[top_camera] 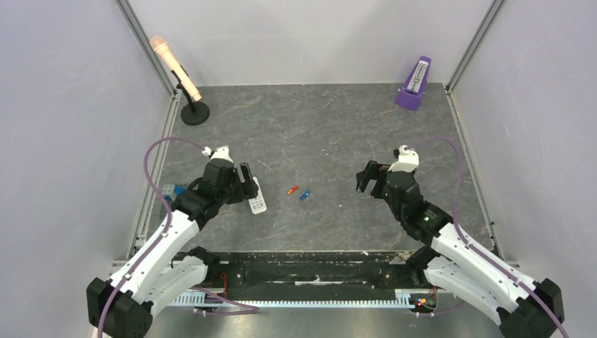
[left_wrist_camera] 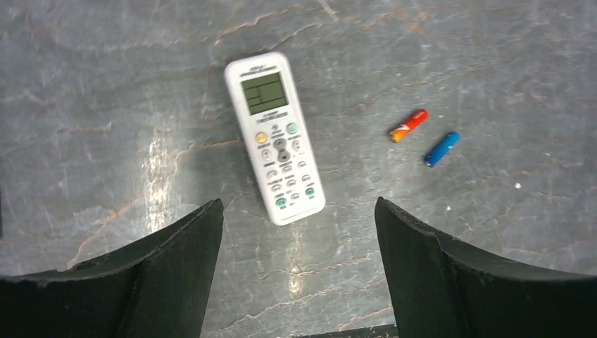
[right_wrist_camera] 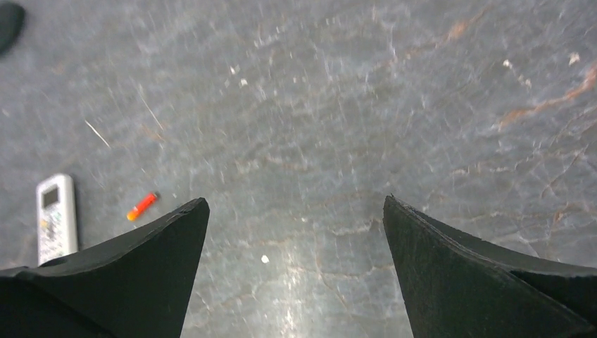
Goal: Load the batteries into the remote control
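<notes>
The remote control (top_camera: 258, 202) lies flat on the bench (top_camera: 331, 134) with its display and buttons facing up, so the back, where the batteries would go, is hidden against the surface. The left hand (top_camera: 247, 183) hangs right over it, fingers spread wide and holding nothing. In the left wrist view the button end of the remote sits just ahead of the gap between the two fingers (left_wrist_camera: 186, 239), and the display end points away from the hand. Its long axis runs roughly along the line of the hand's reach, tilted slightly to one side, so the fingers stand either side of its narrow width. The red-orange battery (top_camera: 293, 189) lies just to the right of the remote and the blue battery (top_camera: 305, 195) is a little further right. The two are near each other but not touching, and both slant the same way. The right hand (top_camera: 366, 179) is well to the right of the remote, beyond both batteries, also spread wide and empty. Its own view shows bare bench between its fingers, with the remote and the red-orange battery off to its left. The left arm is clearly the nearer one to the remote and is probably best placed to pick it up and turn it over. The batteries sit between the two hands, closer to the remote than to the right hand.
</notes>
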Available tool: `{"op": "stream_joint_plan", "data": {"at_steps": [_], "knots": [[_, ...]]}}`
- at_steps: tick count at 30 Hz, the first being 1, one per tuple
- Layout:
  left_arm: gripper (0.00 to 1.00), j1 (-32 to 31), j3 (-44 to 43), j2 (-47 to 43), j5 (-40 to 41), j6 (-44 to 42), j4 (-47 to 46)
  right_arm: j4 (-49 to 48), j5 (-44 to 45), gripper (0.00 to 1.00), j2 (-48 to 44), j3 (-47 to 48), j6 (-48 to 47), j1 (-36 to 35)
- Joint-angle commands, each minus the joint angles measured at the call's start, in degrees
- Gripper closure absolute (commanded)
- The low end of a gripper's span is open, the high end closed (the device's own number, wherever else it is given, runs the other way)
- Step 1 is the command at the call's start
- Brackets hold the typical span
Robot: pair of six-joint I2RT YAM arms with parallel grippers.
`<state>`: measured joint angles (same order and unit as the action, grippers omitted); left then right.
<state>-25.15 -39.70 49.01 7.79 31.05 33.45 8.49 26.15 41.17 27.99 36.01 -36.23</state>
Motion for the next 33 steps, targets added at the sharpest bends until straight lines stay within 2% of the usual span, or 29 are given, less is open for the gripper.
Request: {"op": "stream_joint_plan", "data": {"at_steps": [1,5,11,17,23,29,33], "knots": [[0.16,0.01,2.86,2.5,6.6,8.74,-1.23,6.2,-4.5,0.02,4.51,5.98,1.55,-0.16],[0.12,0.01,1.52,10.99,7.16,9.29,-1.43,9.26,-7.53,0.02,8.31,8.62,-0.4,-0.16],[0.1,0.01,-0.45,20.21,2.87,8.42,-8.28,13.68,-8.63,0.02,15.48,14.9,-7.03,-0.09],[0.1,0.01,-1.72,25.44,8.35,8.77,-12.1,12.12,-10.9,0.02,20.12,14.68,-6.81,-0.11],[0.17,0.01,-6.44,34.65,8.81,10.02,-10.77,11.9,-12.9,0.02,23.99,14.9,-7.1,-0.11],[0.23,0.01,-9.06,39.22,10.37,13.9,-8.61,11.87,-15.89,0.02,27.05,14.74,-6.13,-0.1],[0.35,0.01,-8.15,39.86,11.19,15.08,-8.25,11.77,-16.93,0.02,28.49,14.98,-5.2,-0.16]]}}
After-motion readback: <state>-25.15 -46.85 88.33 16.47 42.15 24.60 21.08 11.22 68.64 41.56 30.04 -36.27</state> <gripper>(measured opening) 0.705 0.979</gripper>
